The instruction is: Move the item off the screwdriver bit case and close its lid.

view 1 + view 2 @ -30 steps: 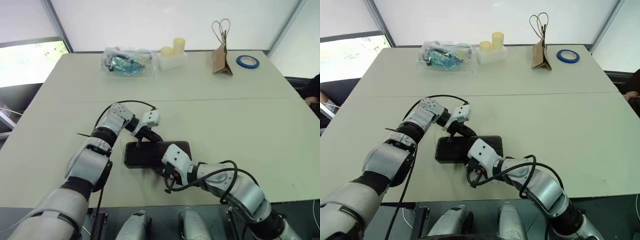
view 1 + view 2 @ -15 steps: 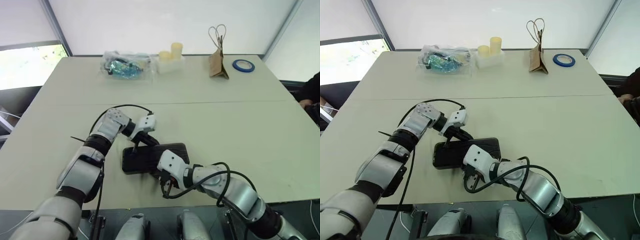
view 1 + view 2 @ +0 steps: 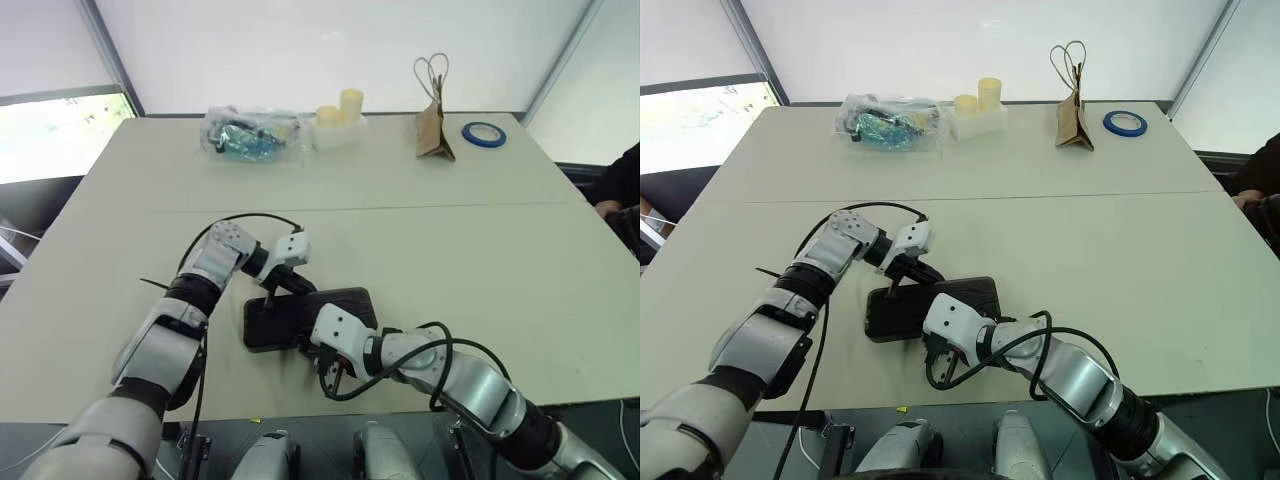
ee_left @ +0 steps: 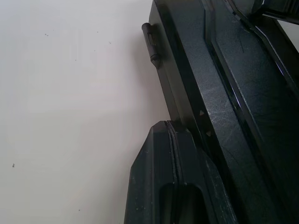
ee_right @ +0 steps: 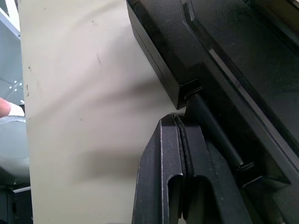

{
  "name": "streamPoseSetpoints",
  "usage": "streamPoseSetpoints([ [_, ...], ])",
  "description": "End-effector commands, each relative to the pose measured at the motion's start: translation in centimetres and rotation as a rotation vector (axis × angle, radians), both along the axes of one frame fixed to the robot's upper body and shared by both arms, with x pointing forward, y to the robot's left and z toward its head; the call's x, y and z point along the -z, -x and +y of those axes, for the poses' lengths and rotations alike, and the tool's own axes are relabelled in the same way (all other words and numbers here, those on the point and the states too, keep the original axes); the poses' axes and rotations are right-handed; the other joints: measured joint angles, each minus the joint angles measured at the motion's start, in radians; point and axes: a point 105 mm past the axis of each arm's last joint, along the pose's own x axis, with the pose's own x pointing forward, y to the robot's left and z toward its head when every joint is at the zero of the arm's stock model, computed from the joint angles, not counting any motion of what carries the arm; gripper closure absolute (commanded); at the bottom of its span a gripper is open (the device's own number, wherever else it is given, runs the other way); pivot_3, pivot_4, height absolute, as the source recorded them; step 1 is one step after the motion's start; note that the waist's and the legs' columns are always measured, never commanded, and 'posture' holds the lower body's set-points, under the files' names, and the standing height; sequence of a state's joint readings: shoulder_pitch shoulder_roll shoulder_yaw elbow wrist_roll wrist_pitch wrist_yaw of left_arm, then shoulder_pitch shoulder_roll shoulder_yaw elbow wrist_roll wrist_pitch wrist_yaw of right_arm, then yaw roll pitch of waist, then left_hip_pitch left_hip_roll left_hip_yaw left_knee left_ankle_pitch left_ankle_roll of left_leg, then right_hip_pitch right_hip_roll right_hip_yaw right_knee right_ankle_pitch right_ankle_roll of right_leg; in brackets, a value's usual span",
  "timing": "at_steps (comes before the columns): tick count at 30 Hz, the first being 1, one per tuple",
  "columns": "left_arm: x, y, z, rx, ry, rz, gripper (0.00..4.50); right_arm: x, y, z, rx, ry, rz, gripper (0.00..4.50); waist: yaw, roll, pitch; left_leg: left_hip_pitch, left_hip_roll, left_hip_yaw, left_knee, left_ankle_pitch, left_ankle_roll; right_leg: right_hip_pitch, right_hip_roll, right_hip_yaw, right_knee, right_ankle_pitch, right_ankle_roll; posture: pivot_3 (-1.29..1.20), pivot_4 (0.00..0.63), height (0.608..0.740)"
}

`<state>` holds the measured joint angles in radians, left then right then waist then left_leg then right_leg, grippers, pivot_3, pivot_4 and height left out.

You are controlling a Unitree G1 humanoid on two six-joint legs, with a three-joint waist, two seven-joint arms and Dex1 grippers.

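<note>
Here both shut pincers flank the screwdriver bit case (image 3: 305,316).

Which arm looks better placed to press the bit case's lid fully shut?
Probably left. The left gripper, shut, sits against the screwdriver bit case at the middle of its far edge. The right gripper, also shut, sits low against the case's near edge.

Both arms crowd the screwdriver bit case (image 3: 300,317): left gripper (image 3: 272,293) at its far edge, right gripper (image 3: 322,352) at its near edge. Bare table (image 3: 500,260) lies open rightward; plastic bag (image 3: 250,132), paper bag (image 3: 432,130) and tape roll (image 3: 483,133) line the far edge
</note>
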<state>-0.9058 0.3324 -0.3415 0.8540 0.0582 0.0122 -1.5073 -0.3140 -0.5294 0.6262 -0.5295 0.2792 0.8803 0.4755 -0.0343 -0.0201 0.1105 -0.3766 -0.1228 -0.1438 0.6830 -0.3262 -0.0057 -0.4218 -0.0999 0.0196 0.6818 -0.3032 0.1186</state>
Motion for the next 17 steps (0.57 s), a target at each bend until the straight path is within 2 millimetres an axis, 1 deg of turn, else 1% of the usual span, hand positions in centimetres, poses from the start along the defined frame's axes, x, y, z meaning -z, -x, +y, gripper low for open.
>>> streamPoseSetpoints([
  [1, 3.7, 2.7, -1.4, 0.105, -0.034, 0.101, 4.50, -1.7, -5.0, -4.3, 0.268, 0.032, -0.103, 4.48, 0.003, 0.000, 0.000, 0.000, 0.000, 0.000, 0.000, 0.000, 0.000, 0.001, 0.000, 0.000, 0.000, 0.000, 0.000, 0.00, 0.150, 0.740],
  [4, 2.1, -0.3, -1.0, -0.047, 0.028, -0.006, 4.50, -3.0, -1.8, -4.1, 0.199, -0.068, 0.005, 4.48, 0.036, 0.000, 0.000, 0.001, -0.001, -0.001, 0.001, 0.000, 0.000, 0.003, 0.000, 0.000, -0.003, 0.000, 0.000, 0.00, 0.150, 0.740],
  [5, 1.7, -0.8, -0.9, -0.077, 0.044, -0.027, 4.50, -3.3, -1.2, -4.2, 0.192, -0.087, 0.022, 4.48, 0.047, 0.000, 0.000, 0.001, -0.001, -0.002, 0.002, -0.001, 0.001, 0.004, 0.000, 0.000, -0.003, 0.000, 0.000, 0.00, 0.150, 0.740],
  [7, 0.5, -2.3, -0.3, -0.165, 0.088, -0.077, 4.50, -4.4, -0.4, -4.8, 0.219, -0.145, 0.053, 4.48, 0.048, 0.000, 0.000, 0.001, -0.002, -0.002, 0.003, -0.001, 0.002, 0.010, 0.001, 0.000, -0.013, 0.000, 0.000, 0.00, 0.150, 0.740],
  [10, -4.4, -5.5, 2.3, -0.396, 0.290, -0.134, 4.50, -8.9, 2.0, -6.3, 0.197, -0.315, 0.045, 4.48, 0.045, 0.000, 0.003, 0.001, 0.000, -0.002, 0.002, -0.001, 0.002, 0.011, 0.001, 0.000, -0.016, 0.000, 0.000, 0.00, 0.150, 0.740],
  [11, -5.4, -6.0, 2.9, -0.436, 0.328, -0.142, 4.50, -9.6, 2.4, -6.6, 0.192, -0.337, 0.040, 4.48, 0.038, -0.001, 0.005, -0.001, 0.001, -0.002, 0.002, -0.001, 0.002, 0.009, 0.001, 0.000, -0.015, 0.000, 0.000, 0.00, 0.150, 0.740],
  [13, -7.0, -6.7, 4.5, -0.524, 0.398, -0.167, 4.50, -11.4, 2.2, -7.5, 0.211, -0.386, 0.001, 4.48, 0.028, -0.001, 0.005, -0.002, 0.003, -0.002, 0.000, -0.001, 0.002, 0.006, 0.003, 0.000, -0.015, 0.000, 0.000, 0.00, 0.150, 0.740],
  [14, -7.8, -6.9, 5.7, -0.567, 0.434, -0.183, 4.50, -12.3, 1.7, -8.3, 0.237, -0.407, -0.026, 4.48, 0.025, 0.000, 0.006, -0.002, 0.003, -0.002, -0.001, -0.001, 0.002, 0.006, 0.003, -0.001, -0.014, 0.000, 0.000, 0.00, 0.150, 0.740],
  [16, -8.8, -6.9, 7.7, -0.636, 0.485, -0.209, 4.50, -13.7, 0.7, -9.8, 0.297, -0.439, -0.070, 4.48, 0.021, 0.000, 0.006, -0.002, 0.003, -0.002, -0.001, -0.001, 0.002, 0.005, 0.002, 0.000, -0.014, 0.000, 0.000, 0.00, 0.150, 0.740],
  [17, -9.1, -6.6, 8.7, -0.671, 0.508, -0.208, 4.50, -14.1, -0.4, -10.9, 0.357, -0.450, -0.094, 4.48, 0.021, 0.000, 0.006, -0.002, 0.003, -0.001, -0.001, -0.001, 0.002, 0.005, 0.002, 0.000, -0.014, 0.000, 0.000, 0.00, 0.150, 0.740],
])
